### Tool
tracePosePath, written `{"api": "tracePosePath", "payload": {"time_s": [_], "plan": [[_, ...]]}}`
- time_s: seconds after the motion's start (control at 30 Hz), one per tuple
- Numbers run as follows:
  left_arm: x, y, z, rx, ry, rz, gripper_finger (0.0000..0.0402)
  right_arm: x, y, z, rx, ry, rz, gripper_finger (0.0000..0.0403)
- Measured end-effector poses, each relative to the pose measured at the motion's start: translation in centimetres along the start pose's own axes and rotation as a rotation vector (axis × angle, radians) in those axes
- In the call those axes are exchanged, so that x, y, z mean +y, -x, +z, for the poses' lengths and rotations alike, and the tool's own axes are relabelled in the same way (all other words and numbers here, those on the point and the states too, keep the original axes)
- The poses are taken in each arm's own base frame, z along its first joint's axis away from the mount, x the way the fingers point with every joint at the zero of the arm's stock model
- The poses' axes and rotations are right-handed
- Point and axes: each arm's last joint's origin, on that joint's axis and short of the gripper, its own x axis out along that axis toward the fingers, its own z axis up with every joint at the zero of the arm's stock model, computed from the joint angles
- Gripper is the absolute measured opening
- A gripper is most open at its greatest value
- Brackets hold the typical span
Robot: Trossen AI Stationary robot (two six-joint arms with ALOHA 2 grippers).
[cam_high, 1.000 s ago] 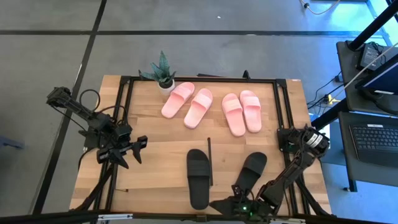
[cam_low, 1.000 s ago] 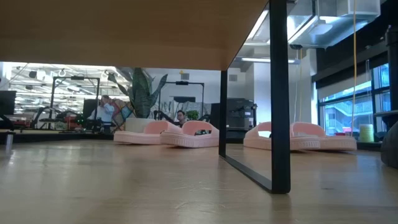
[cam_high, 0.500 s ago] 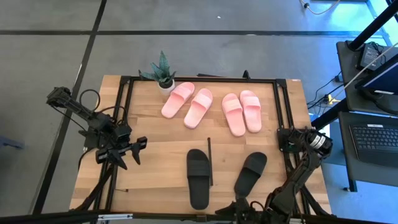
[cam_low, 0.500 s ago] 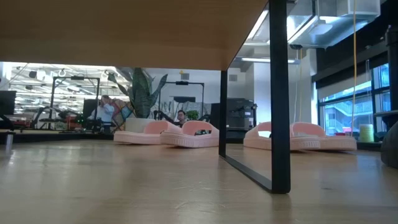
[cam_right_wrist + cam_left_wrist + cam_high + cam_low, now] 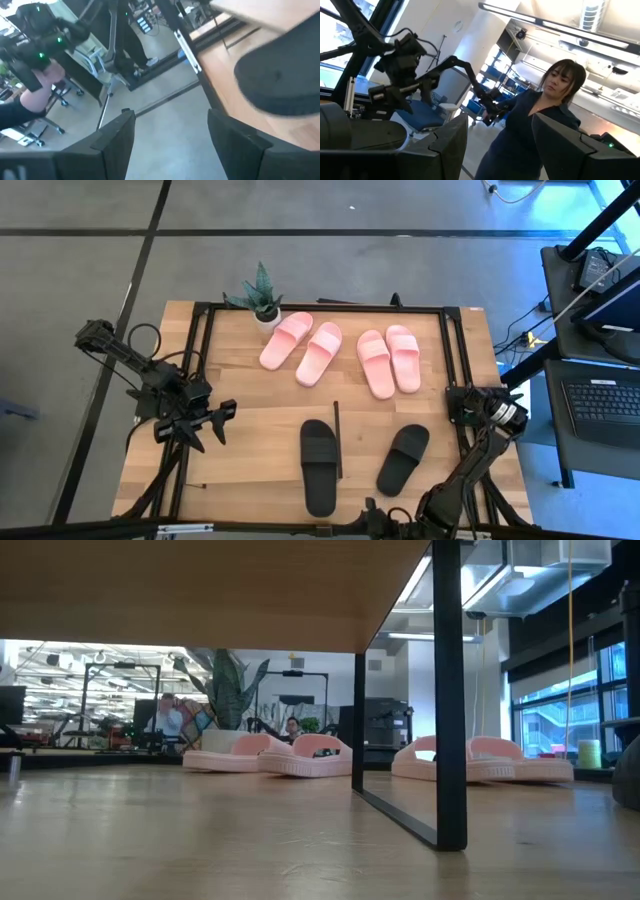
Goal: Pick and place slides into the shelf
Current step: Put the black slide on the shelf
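Two pale pink pairs of slides lie side by side on the far half of the table; the low view shows them too. One black slide lies just left of the shelf's thin black end frame, seemingly on its wood top board. The other black slide lies flat on the table, right of that frame. My right gripper is open at the table's near edge, with this slide off to its side and untouched. My left gripper hangs open over the left side.
A small potted plant stands at the far edge beside the left pink pair. A black metal frame borders the table. A person stands beyond the table, and an arm shows by the near edge. Bare wood lies between the black slides and the pink pairs.
My right gripper has drawn back from the near end of the right black slide toward the table's near edge, rising a little and rolling about its own axis. The slide stays flat where it was. My left arm has kept still.
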Motion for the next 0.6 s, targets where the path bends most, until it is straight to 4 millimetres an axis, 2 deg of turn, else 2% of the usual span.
{"api": "tracePosePath", "payload": {"time_s": [0.2,0.33,0.47,0.6], "plan": [[0.0,0.0,0.0,0.002,0.000,0.002,0.0211,-0.6,-1.6,-2.0,-0.040,0.074,0.032,0.0249],[0.0,0.0,0.0,0.003,0.000,0.002,0.0211,-1.9,-3.3,-3.2,0.010,0.068,0.063,0.0249],[0.1,0.0,-0.2,0.019,0.007,0.014,0.0211,-2.0,-4.3,-2.5,-0.021,0.075,0.137,0.0249],[0.3,0.0,-0.4,0.038,0.015,0.029,0.0211,-2.3,-4.7,-2.2,-0.028,0.124,0.137,0.0249]]}}
